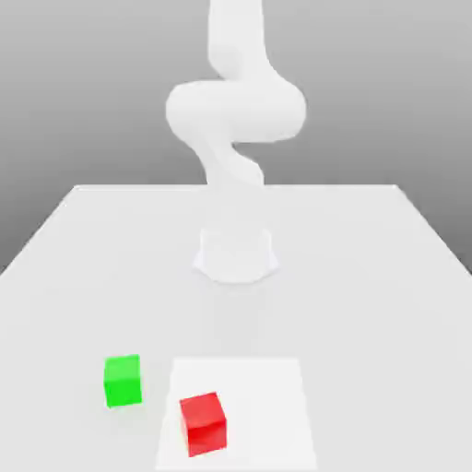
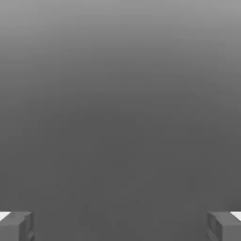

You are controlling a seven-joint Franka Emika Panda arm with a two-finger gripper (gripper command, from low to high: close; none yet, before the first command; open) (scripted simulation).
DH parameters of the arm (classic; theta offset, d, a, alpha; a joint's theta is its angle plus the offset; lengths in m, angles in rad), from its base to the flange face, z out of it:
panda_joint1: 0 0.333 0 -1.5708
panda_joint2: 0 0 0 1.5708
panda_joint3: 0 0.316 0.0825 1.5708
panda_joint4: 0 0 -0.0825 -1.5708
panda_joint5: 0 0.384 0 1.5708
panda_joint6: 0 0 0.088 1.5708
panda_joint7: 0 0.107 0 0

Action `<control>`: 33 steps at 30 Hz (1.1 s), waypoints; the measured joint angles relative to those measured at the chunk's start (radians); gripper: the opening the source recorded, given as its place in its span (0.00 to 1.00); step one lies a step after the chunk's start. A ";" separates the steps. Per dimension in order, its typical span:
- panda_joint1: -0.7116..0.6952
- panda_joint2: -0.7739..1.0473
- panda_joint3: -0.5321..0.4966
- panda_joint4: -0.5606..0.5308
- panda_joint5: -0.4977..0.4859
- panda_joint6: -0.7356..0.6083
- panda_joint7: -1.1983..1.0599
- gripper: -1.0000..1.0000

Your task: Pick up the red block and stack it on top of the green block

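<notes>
- You have 2 cubes on the pale worktop (image 1: 369,304): 1 red, 1 green, standing apart from each other.
- Your red block (image 1: 204,425) rests on the white square patch (image 1: 267,406), over toward that patch's edge on the exterior view's left, and sits turned at a slight angle.
- Your green block (image 1: 123,381) rests on the pale surface beside the patch, farther to the exterior view's left and a little nearer the arm's base (image 1: 236,256) than the red block is.
- Nothing lies on top of either of your 2 cubes.
- Your pincer (image 2: 120,228) is released: in the hand view its 2 fingers (image 2: 220,227) stand wide apart, with only plain grey between them.
- Your white arm (image 1: 236,111) rises from its base, well apart from both cubes, and its upper part runs out at the top of the exterior view.
</notes>
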 joint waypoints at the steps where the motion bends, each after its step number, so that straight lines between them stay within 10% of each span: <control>1: 0.010 0.039 -0.013 -0.010 0.005 0.017 -0.021 0.50; 28: 0.027 1.015 -0.092 -0.206 0.112 0.495 -0.461 0.50; 29: 0.018 1.047 -0.081 -0.202 0.122 0.522 -0.469 0.00; 33: 0.018 1.047 -0.081 -0.202 0.122 0.521 -0.468 0.00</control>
